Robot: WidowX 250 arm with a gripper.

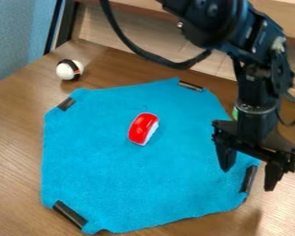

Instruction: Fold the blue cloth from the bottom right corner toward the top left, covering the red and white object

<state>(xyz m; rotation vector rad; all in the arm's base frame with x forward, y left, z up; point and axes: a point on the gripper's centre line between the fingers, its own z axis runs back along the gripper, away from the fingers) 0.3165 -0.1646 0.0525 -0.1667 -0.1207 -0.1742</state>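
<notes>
One glossy, rounded red-and-white object (141,128) lies on blue cloth (107,179), the gripper (248,180) spread apart.

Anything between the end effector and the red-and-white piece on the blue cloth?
Nothing visible in the way: only flat blue cloth lies between the end effector and the red-and-white piece. The white ball with dark bands sits beyond the piece, off the cloth.

The cloth (131,184) lies on the tabletop (14,152), strips (70,215) at four corners. The small object (143,129) rests on it, slightly behind centre — left of the gripper (248,179), which hangs over the cloth's right side. Ball (70,70): on tabletop, behind the left rear corner — apart.
</notes>
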